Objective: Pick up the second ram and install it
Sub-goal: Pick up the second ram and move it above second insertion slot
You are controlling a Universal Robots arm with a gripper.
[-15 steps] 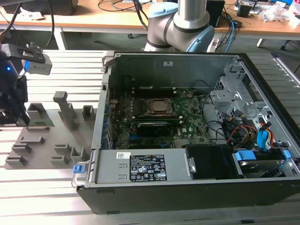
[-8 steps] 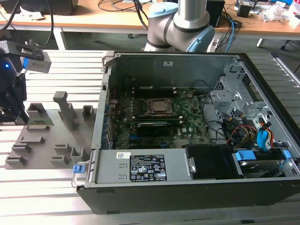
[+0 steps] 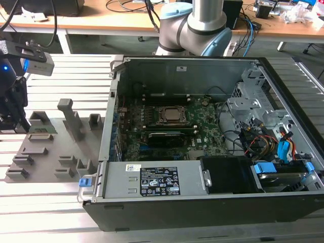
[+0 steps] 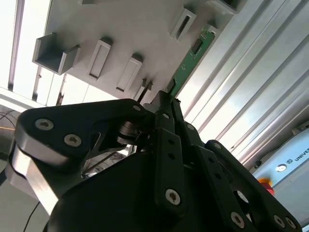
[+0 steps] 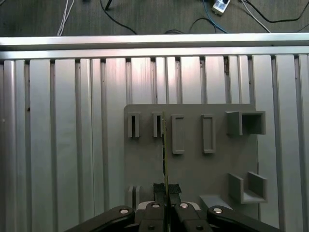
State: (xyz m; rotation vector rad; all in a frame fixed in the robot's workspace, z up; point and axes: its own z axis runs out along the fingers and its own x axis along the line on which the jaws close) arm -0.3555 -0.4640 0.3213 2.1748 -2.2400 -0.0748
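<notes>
Quick status from our side. The big open PC case sits right beside the grey holder plate, on the exterior view's right of it. Both are on the slatted aluminium table. The motherboard inside the case is well apart from the plate, and we can't make out what's in its memory slots. So as far as we can see, the whole install half is left to do.

The pick-up half looks further along. The arm reaches in from the exterior view's left edge, on the plate's side of the case. Its wrist end is out over the part of the plate farthest from the case, with the gripper pointing down at the plate.

In the second wrist view the jaws are pinched tight on one end of the second ram. In the first wrist view the stick shows edge-on as a thin line over the plate, its far end just beside a small slotted block.

We honestly can't tell whether the stick is clear of the plate or touching its holders. Our guess: grasp made, nothing carried toward the case yet.
</notes>
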